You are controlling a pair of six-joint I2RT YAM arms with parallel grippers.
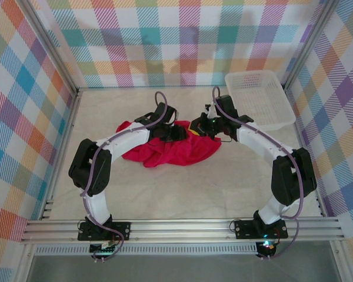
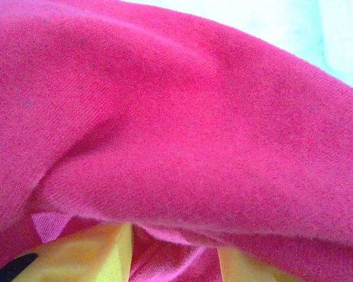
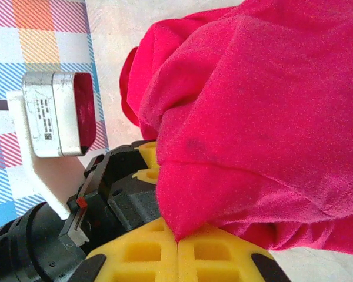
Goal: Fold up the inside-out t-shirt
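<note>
The inside-out t-shirt [image 1: 165, 154] lay as a crumpled red heap on the table [image 1: 182, 194], about midway between the left and right edges and nearer to the far edge than to the near one. It looked light, soft and limp. It would not keep any shape, it would hang and drag from whatever point was lifted, and its layers would slide over each other. To my judgement, the good places to take hold were the firmer sewn parts, such as the hem corners or the shoulder seams, and not loose cloth in the middle.

Both grippers were at the far side of the heap, close together. The right gripper [image 1: 205, 126] had its yellow fingers [image 3: 212, 258] pressed together, and a fold of the red cloth came out from the line where they met, so it held the shirt. The left gripper [image 1: 172, 130] had its fingers [image 2: 88, 252] partly apart, with cloth lying over and between them. Whether they pinched it, I could not tell.

Much was hidden. The collar, the sleeves and the hem could not be told apart in the heap, and the gripper bodies covered its far edge. A small pale patch [image 2: 50, 226] in the left wrist view was perhaps the label. A white basket [image 1: 259, 97] stood at the far right corner, apart from the shirt.
</note>
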